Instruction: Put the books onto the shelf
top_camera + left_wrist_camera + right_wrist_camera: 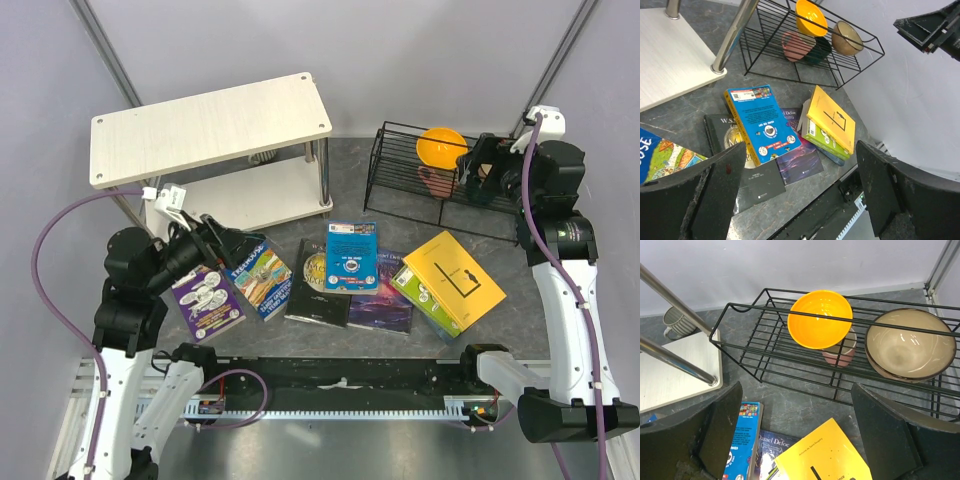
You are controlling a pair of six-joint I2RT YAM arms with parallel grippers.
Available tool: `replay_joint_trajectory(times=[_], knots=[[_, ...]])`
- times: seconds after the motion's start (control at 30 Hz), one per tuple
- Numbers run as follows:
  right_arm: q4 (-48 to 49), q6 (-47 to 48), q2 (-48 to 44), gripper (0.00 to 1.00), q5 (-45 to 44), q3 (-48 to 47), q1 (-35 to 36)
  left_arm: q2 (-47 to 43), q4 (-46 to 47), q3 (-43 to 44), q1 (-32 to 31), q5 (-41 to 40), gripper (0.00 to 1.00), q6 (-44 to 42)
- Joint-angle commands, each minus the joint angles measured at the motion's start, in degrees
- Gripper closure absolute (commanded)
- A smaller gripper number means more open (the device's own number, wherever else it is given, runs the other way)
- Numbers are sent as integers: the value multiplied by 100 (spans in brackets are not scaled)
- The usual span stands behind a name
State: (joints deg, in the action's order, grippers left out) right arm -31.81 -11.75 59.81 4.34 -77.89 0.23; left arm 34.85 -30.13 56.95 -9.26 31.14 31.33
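Several books lie in a row on the dark tabletop: purple [207,298], multicoloured [262,276], black-and-gold [318,283], blue [351,256], dark galaxy [385,300], and yellow [455,275] stacked on lime-green [420,295]. The shelf [210,125] stands at the back left, both boards bare. My left gripper [228,243] hovers open above the purple and multicoloured books, holding nothing; its wrist view shows the blue book [763,122] and yellow book [832,117] ahead. My right gripper [478,170] is open by the wire rack, above the yellow book [825,455].
A black wire rack [420,185] at the back right holds an orange bowl [820,317], a beige bowl [910,342] and a pink cup [840,352]. A striped mug [677,320] sits behind the shelf's chrome legs. Grey walls enclose the table.
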Motion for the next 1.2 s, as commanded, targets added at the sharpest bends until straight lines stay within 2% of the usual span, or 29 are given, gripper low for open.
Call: replay_joint_trajectory(times=[0.0,0.07,0.17,0.2,0.23,0.27,0.37,0.47,0.5,0.6,0.73,0.97,1.07,1.17], knots=[[114,146,-84,2,303,72,3,-31,543,-236,-15,541,4,469],[131,286,-101,2,488,159,3,13,631,-360,-24,657,3,593],[158,742,-145,2,1295,343,3,100,692,-492,-24,841,3,778],[158,944,-154,2,1628,397,3,118,710,-527,-50,876,3,874],[71,1573,-154,2,2519,502,3,136,745,-588,-93,903,3,901],[0,1884,-154,2,2928,555,12,197,789,-606,-137,894,4,918],[-220,2554,-171,2,3713,783,4,338,824,-720,-567,702,7,927],[-553,3291,-154,2,4396,1064,12,671,825,-782,-1349,131,8,884],[-563,3363,-163,2,4487,1161,12,924,825,-799,-1786,-262,8,840],[-431,3486,-154,2,4506,1539,3,1321,912,-878,-2368,-905,8,804],[-326,3697,-163,2,4435,1951,12,2111,1796,-1211,-2414,-1100,9,962],[131,3487,-40,2,4725,2497,12,3622,3255,-1344,-2405,-1346,15,1444],[360,3381,-5,2,4796,2717,73,4133,3548,-1353,-2406,-1355,20,1560],[509,3329,66,2,4673,2901,283,4337,3514,-1309,-2414,-1565,21,1482]])
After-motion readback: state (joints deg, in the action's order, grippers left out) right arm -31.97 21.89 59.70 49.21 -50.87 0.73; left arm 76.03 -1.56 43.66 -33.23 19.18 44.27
